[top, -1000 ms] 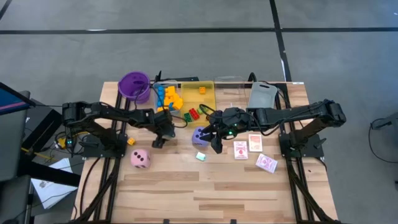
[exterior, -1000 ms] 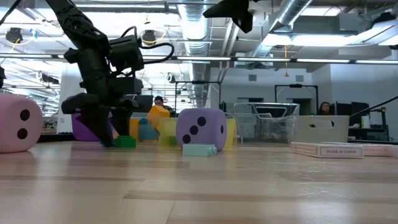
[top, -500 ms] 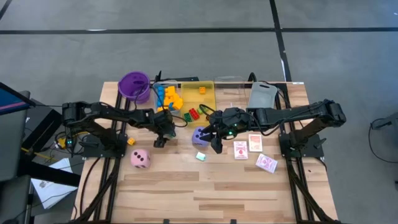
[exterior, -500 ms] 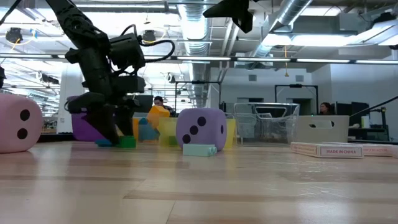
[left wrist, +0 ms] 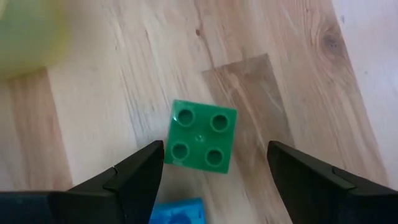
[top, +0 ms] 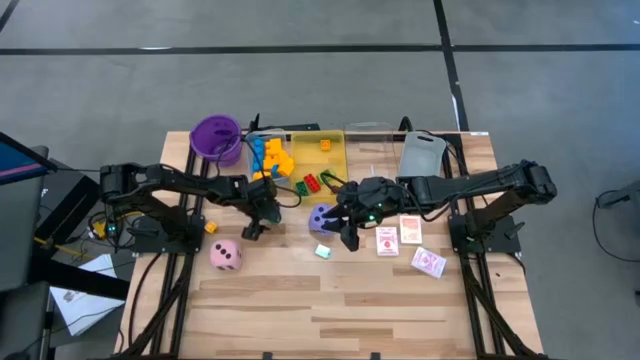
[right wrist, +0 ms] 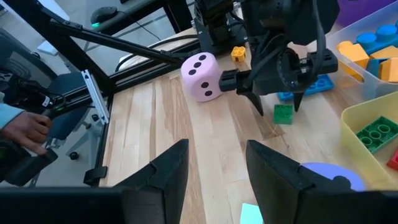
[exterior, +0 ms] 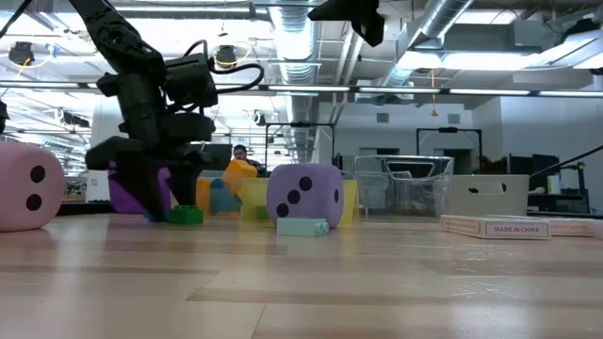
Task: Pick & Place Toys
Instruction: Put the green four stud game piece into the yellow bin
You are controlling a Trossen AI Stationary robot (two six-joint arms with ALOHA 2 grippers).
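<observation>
Left claw (left wrist: pixel 214 168): low over the wooden tabletop (top: pixel 340 300), fingers apart, straddling a green four-stud block (left wrist: pixel 200 136) without touching it. The block sits flat on the wood, studs up. A blue block (left wrist: pixel 177 210) lies just beside it, close to one finger. In the low view the green block (exterior: pixel 186 215) rests on the tabletop under the claw.

Right claw (top: pixel 346 228): near the middle of the tabletop, fingers apart, nothing between them. It hovers well above the level of the purple die (top: pixel 321 218), which stands on the wood. A small pale mint block (top: pixel 322 251) lies near the die, on the side toward the tabletop's front edge.

Pink die (top: pixel 226 255): on the tabletop, well apart from the purple die, on the left arm's side.

Small orange block (top: pixel 211 228): alone on the wood, between the left arm and the pink die.

Red-patterned cards (top: pixel 398 235): two lie side by side near the right claw; a third, pink-backed card (top: pixel 428 262) lies tilted a little farther toward the front.

Yellow tray (top: pixel 335 165): at the back of the tabletop, holding an orange block, a green block and a red block.

Clear tray (top: pixel 262 138): beside the yellow tray, holding blue and yellow blocks.

Purple cup (top: pixel 216 138): at the back, on the left arm's side.

Grey tray (top: pixel 423 153): at the back, on the right arm's side.
</observation>
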